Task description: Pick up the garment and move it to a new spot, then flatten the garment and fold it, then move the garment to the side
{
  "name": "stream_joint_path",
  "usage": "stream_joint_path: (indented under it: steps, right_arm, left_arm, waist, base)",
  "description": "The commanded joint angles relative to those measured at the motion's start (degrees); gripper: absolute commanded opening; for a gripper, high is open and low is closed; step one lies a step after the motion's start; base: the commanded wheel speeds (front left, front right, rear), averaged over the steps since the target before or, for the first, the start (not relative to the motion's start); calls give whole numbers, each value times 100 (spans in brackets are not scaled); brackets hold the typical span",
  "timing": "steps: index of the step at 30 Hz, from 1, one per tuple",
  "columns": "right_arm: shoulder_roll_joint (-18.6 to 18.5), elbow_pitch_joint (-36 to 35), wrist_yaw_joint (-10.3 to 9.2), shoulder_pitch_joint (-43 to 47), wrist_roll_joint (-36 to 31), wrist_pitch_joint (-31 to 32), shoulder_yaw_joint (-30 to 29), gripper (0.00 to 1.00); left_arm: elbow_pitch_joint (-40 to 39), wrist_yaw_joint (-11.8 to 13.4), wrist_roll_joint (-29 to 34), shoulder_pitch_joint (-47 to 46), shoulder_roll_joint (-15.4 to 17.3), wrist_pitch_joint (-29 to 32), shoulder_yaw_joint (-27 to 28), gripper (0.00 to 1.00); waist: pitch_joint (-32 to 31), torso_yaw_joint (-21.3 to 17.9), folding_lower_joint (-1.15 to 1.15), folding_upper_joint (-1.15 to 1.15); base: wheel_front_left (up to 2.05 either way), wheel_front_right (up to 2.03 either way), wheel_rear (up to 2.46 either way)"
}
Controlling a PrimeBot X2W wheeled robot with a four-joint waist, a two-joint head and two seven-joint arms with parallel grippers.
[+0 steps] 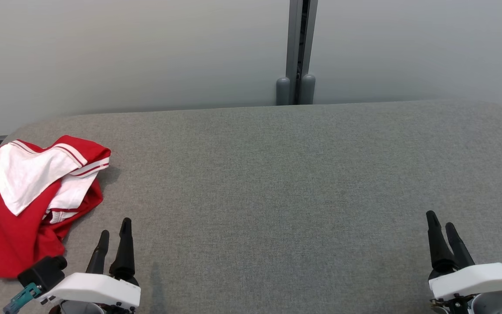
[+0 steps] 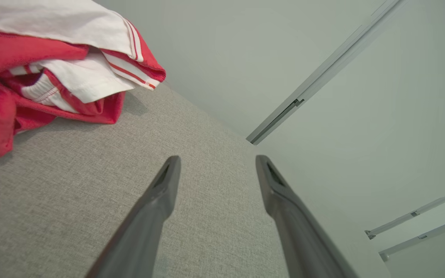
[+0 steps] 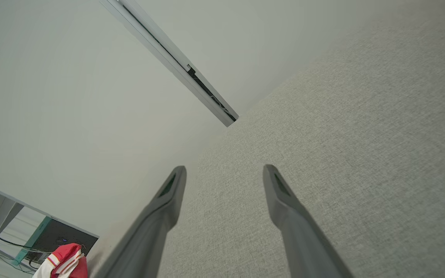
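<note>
Pale wall [image 1: 146,52] behind, and a grey fabric worktop [image 1: 277,174] ran wide across the shot. At the worktop's left end lay the red-and-white garment [image 1: 28,196], crumpled, its long axis roughly front to back. The left fingers [image 1: 124,248] sat at the worktop's front-left, spread wide and holding nothing, with the cloth just to their left, so this looked the nearer arm. Bare fabric was all that lay between. The right fingers [image 1: 436,240], spread and empty too, hung at the worktop's front-right, well apart from the cloth.
</note>
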Motion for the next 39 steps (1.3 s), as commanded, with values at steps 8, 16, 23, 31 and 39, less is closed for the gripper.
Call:
stream_joint_path:
  steps: [8,16,23,31,39]
  right_arm:
    - [-5,49,8,-109,-763,-196,-4,100]
    - [15,97,9,-120,-1312,-325,-45,100]
    - [25,155,9,-101,-1800,-431,-110,100]
    - [28,264,10,-105,-2208,-547,-95,100]
    - [29,370,11,-122,-2684,-653,-163,100]
  left_arm:
    - [73,151,761,-128,49,-181,-80,100]
    - [149,202,1272,-138,53,-308,-133,100]
    - [214,260,1686,-112,56,-417,-174,100]
    - [289,327,2130,-110,57,-532,-214,100]
    - [345,400,2514,-109,60,-634,-198,100]
  waist:
    - [-8,0,0,0]
    - [-12,-4,0,0]
    - [-18,-5,0,0]
    - [-23,-4,0,0]
    - [-35,-19,0,0]
  base:
    - [0,0,0]
    - [0,0,0]
    - [0,0,0]
    - [0,0,0]
    - [0,0,0]
